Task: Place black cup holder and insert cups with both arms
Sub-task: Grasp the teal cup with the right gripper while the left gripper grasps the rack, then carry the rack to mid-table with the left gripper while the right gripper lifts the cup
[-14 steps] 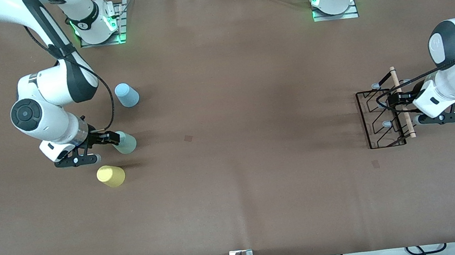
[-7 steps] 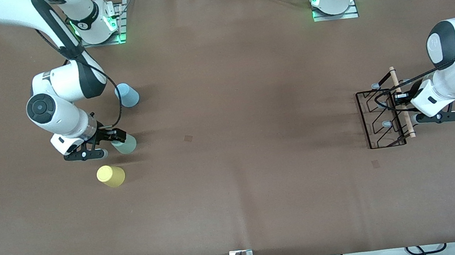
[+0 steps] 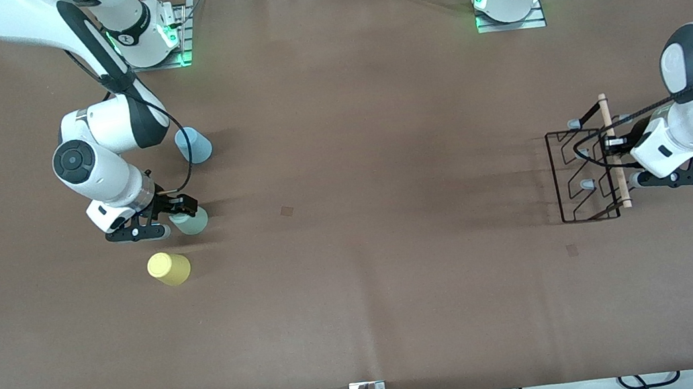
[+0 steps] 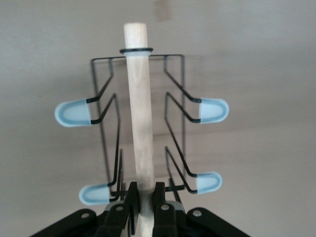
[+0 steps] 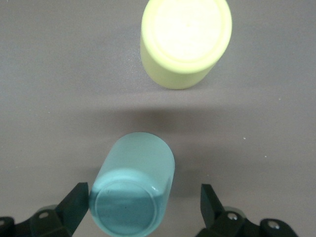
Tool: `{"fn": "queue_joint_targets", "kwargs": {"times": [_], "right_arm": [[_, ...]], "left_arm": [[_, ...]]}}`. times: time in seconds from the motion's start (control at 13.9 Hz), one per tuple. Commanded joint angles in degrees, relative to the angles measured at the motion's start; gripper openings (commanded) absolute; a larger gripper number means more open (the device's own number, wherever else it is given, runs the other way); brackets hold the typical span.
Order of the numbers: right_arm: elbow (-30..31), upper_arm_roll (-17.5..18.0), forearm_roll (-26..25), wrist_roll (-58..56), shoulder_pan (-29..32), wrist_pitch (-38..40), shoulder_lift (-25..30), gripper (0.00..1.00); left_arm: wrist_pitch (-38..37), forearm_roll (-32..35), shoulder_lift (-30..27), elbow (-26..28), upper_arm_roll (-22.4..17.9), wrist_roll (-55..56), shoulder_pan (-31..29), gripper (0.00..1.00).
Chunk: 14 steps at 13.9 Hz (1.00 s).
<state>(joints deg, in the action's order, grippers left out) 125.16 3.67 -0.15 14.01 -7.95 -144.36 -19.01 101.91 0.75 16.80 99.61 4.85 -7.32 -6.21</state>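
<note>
**Rack gripped, green cup between spread fingers**

A brown table (image 3: 350, 221) fills the view – cables trail along its near edge. Toward the right arm's end stand three upturned cups: blue (image 3: 194, 145), green (image 3: 190, 220), yellow (image 3: 169, 268) nearest the camera. The right gripper (image 5: 143, 210) is spread wide around the green cup, partly hiding it. At the other end, the left gripper (image 4: 143, 205) pinches the rack's (image 3: 578, 175) wooden handle (image 4: 139, 133) – fingertips on either side.

No readable text or labels appear anywhere.
</note>
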Motion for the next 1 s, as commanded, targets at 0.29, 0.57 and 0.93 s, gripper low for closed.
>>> {"fn": "queue_joint_targets", "kwargs": {"times": [0.29, 0.57, 0.93], "right_arm": [[0.52, -0.15, 0.50, 1.90, -1.63, -1.19, -0.50, 1.00], [0.52, -0.15, 0.50, 1.28, -1.63, -0.93, -0.59, 0.71], [0.17, -0.24, 0.24, 0.05, -1.45, -0.58, 0.55, 0.07]], "left_arm": [[-7.79, -8.57, -0.02, -7.76, 14.20, 11.34, 2.77, 0.04], [0.19, -7.87, 3.22, -7.68, 14.75, 29.35, 13.74, 0.06], [6.97, -7.08, 7.63, -7.07, 14.49, 35.61, 22.89, 0.06]]}}
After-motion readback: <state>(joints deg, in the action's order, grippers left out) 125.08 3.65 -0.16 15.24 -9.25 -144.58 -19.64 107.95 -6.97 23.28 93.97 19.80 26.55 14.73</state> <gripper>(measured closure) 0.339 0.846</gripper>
